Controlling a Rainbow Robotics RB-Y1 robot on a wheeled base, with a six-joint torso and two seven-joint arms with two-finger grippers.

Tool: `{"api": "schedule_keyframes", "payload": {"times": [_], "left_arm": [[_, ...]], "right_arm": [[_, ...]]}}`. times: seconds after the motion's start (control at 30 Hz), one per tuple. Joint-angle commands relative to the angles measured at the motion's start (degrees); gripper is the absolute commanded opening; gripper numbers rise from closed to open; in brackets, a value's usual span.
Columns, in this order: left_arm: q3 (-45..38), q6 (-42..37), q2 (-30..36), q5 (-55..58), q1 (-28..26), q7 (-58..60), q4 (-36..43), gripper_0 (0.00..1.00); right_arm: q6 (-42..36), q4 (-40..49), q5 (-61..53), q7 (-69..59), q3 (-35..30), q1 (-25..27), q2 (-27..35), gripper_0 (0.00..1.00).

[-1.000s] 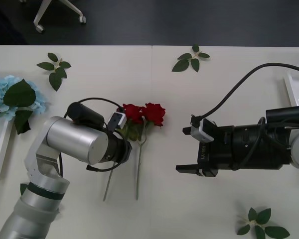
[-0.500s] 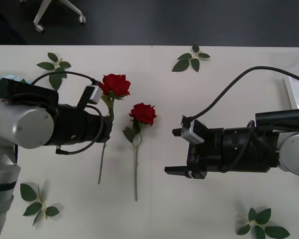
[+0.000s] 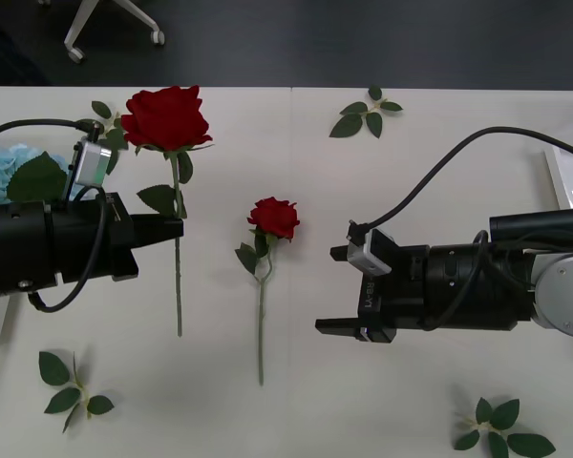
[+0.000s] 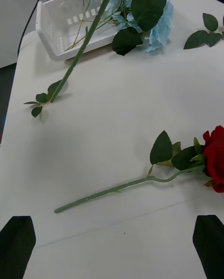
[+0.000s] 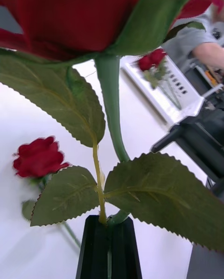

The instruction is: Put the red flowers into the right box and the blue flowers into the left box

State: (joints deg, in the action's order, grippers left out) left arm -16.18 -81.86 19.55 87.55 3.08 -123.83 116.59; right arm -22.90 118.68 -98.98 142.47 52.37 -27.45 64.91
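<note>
At the left of the front view, my left gripper (image 3: 172, 229) is closed on the stem of a red rose (image 3: 166, 116), pinching it just under the lower leaves, so the bloom stands high at upper left of the frame and the long stem hangs free below the fingers. Risk 1: the hold is narrow on a thin stem, so I judge the heavy head could pivot or slip out during a long carry to the right box (image 3: 565, 177), whose rim shows at the right edge. Risk 2: that path crosses my right gripper (image 3: 342, 288), which hovers wide open and empty at centre right, just beside the second red rose (image 3: 273, 217) lying flat on the table (image 3: 411, 172); a collision or a dragged stem is possible. The blue flowers (image 3: 10, 170) lie at the far left edge, by the left box (image 4: 70, 20) seen from the right wrist.
</note>
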Motion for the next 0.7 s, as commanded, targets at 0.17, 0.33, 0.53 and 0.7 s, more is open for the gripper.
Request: {"api": "schedule_keyframes", "payload": {"times": [0.17, 0.33, 0.53, 0.7], "left_arm": [[0.89, 5.49, -0.21, 18.89, -4.4, -17.32, 1.89, 0.0], [1.76, 7.07, -0.21, 27.59, -6.77, -28.66, 1.89, 0.0], [3.26, 5.66, -0.48, 31.63, -6.77, -31.17, 1.89, 0.0], [2.82, 2.85, -3.55, 31.37, -6.33, -31.17, 1.89, 0.0]], "right_arm": [[0.22, 0.5, -1.57, 2.2, -0.51, 0.29, -2.86, 1.0], [0.31, 0.5, -4.12, 2.73, -0.6, 1.26, -5.06, 1.0], [0.57, 0.5, -5.09, 2.73, -0.6, 1.88, -9.1, 1.0], [1.36, 0.41, -5.26, 2.82, -0.6, 1.88, -11.56, 1.0]]}}
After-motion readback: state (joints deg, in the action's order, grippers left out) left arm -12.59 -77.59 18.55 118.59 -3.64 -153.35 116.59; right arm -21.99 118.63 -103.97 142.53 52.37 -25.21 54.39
